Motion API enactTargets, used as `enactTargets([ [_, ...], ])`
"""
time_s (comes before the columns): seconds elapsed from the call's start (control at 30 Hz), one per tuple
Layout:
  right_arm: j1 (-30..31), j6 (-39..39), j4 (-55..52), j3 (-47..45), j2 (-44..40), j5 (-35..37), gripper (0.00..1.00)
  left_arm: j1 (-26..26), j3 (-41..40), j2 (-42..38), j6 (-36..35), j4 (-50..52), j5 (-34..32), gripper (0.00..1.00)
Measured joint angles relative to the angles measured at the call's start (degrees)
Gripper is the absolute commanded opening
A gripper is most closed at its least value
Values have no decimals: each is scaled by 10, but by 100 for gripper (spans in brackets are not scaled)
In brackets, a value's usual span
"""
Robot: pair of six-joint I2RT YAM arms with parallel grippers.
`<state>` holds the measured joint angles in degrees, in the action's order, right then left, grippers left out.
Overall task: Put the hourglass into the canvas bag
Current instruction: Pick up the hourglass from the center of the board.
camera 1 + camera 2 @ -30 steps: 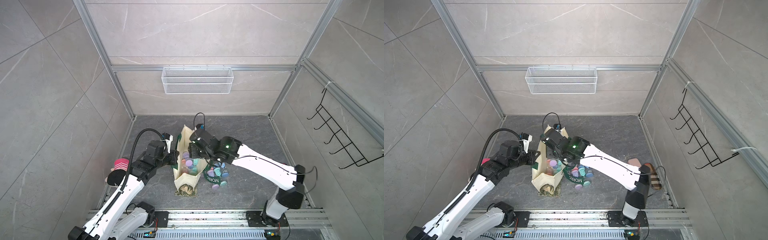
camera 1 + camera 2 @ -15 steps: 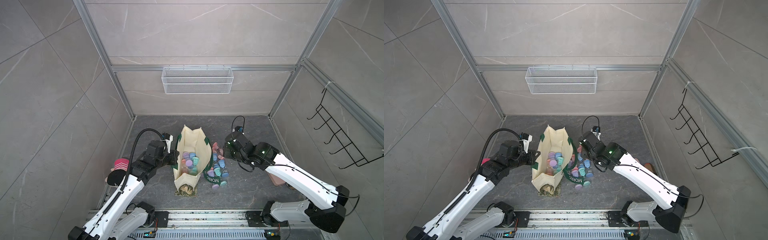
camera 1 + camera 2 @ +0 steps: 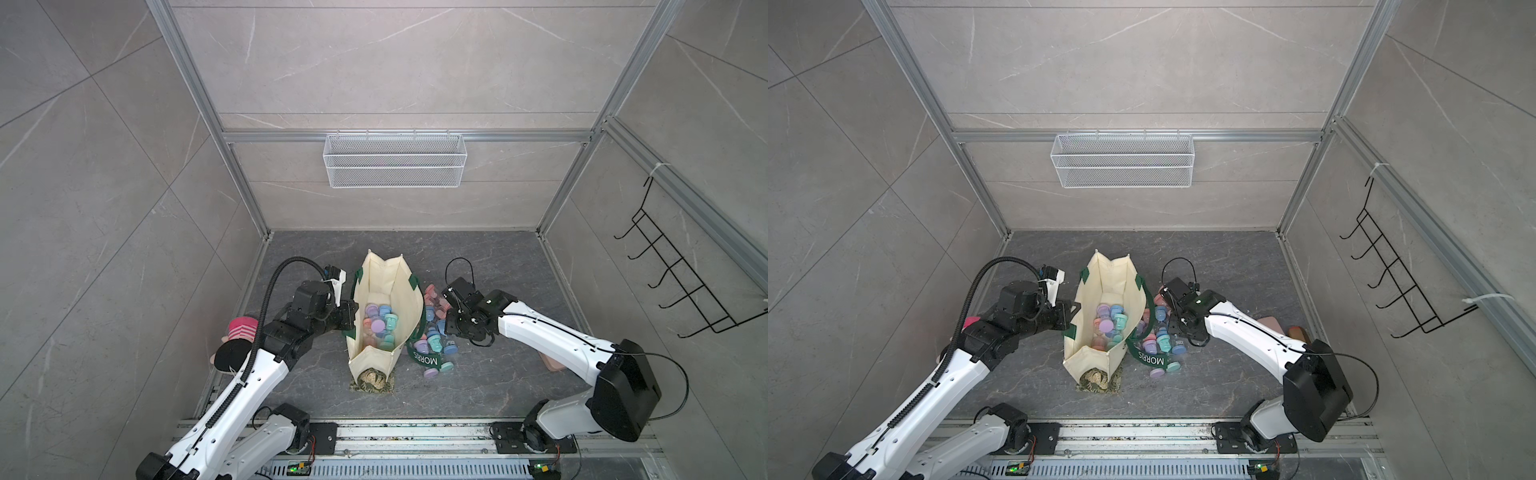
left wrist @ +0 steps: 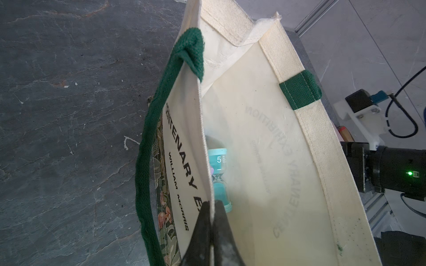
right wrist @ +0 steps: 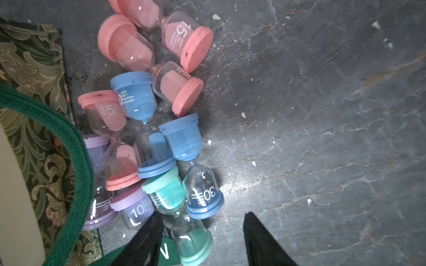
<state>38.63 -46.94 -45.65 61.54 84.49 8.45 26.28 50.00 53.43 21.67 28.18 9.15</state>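
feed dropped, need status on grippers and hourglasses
Left gripper shut on canvas bag wall, holding it open. Right gripper open, empty, above teal hourglass in floor pile. Green strap beside it.

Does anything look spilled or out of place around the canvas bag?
Yes. A heap of hourglasses lies tumbled on the floor beside the canvas bag, and its green strap trails among them.

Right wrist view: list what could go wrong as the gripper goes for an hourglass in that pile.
1. The teal hourglass between the right gripper fingers lies against a blue hourglass. Closing may knock or catch both.
2. The green strap lies by one finger and could snag, dragging the canvas bag.
3. The left gripper alone pinches the bag's wall. A slip might close its mouth.
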Motion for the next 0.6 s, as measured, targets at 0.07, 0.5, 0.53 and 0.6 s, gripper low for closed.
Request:
enactTargets([
  [0.07, 0, 0, 8, -3, 10, -5, 59, 0, 0, 0, 0, 0, 0, 0],
  [0.5, -9, 0, 56, -27, 85, -24, 57, 0, 0, 0, 0, 0, 0, 0],
  [0.53, -9, 0, 59, -28, 91, -25, 57, 0, 0, 0, 0, 0, 0, 0],
  [0.6, -10, 0, 67, -30, 102, -28, 56, 0, 0, 0, 0, 0, 0, 0],
])
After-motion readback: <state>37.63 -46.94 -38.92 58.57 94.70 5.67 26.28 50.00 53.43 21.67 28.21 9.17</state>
